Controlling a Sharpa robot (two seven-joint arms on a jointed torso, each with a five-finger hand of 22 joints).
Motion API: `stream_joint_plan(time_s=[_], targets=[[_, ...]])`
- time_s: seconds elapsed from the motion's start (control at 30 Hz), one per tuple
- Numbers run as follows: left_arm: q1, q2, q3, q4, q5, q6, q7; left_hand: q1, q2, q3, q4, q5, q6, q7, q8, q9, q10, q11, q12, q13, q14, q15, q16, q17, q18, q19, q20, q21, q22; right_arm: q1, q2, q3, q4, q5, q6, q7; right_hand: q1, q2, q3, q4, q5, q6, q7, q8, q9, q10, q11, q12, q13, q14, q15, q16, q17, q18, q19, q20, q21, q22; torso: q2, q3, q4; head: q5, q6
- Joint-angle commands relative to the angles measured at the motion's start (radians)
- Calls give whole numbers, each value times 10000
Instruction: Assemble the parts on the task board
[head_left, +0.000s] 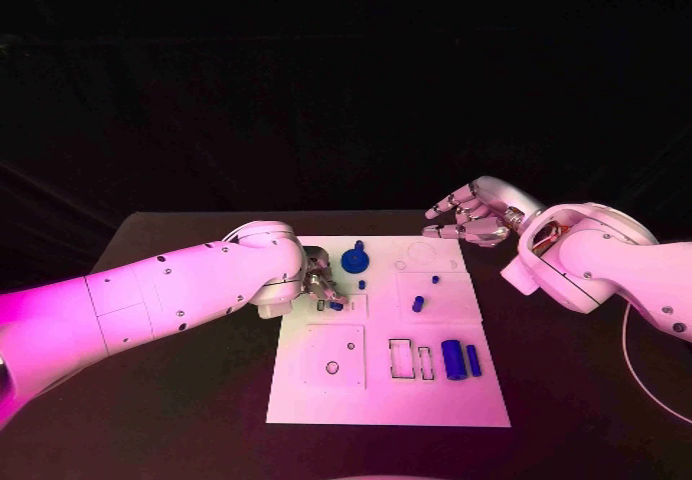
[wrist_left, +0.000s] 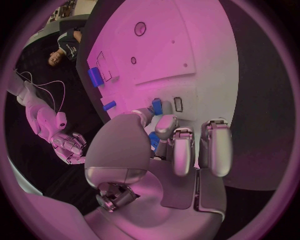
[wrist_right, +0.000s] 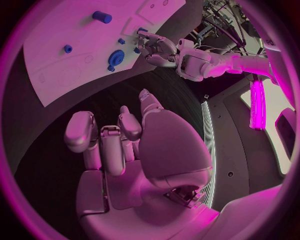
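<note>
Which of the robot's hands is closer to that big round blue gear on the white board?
The left. The left hand sits over the task board right beside the blue gear, on its near side. The right hand hovers off the board's far right corner, well away.

A black table (head_left: 173, 400) stands against dark surroundings.

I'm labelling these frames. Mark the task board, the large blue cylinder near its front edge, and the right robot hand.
task board (head_left: 389, 400), head view, bare white surface near its front edge.
large blue cylinder (head_left: 453, 359), head view, middle of its side.
right robot hand (head_left: 473, 218), head view, middle of the hand, above the board's far right corner.
</note>
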Motion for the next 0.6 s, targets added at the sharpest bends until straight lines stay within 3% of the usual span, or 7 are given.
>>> stream_joint_plan(time_s=[0.03,0.6], targets=[[-45,104,-51,-64,26,350,-52,-217,-27,1657,-1574,32,101,-70,59,20,107,-17,94,54,1050,63,30,2634,-82,452,47,49,1393,-6,13,1,16,-49,83,153,-15,100,-41,-10,45,83,-3,65,13,-32,-61,-35,-9,663,-53,-66,894,150,-64,-10,-69,-8,-1,-1,-8,10,-1],[-44,395,-127,-390,117,748,-72,-1838,-32,788,-926,29,589,-265,307,140,388,-169,345,317,1050,-54,30,2634,-121,548,-51,143,1572,-6,-44,1,79,90,12,286,-72,70,-171,78,75,84,-8,85,10,-132,-64,-167,-135,588,-58,-261,584,222,-285,-15,-278,-378,-2,4,0,-11,-8]])
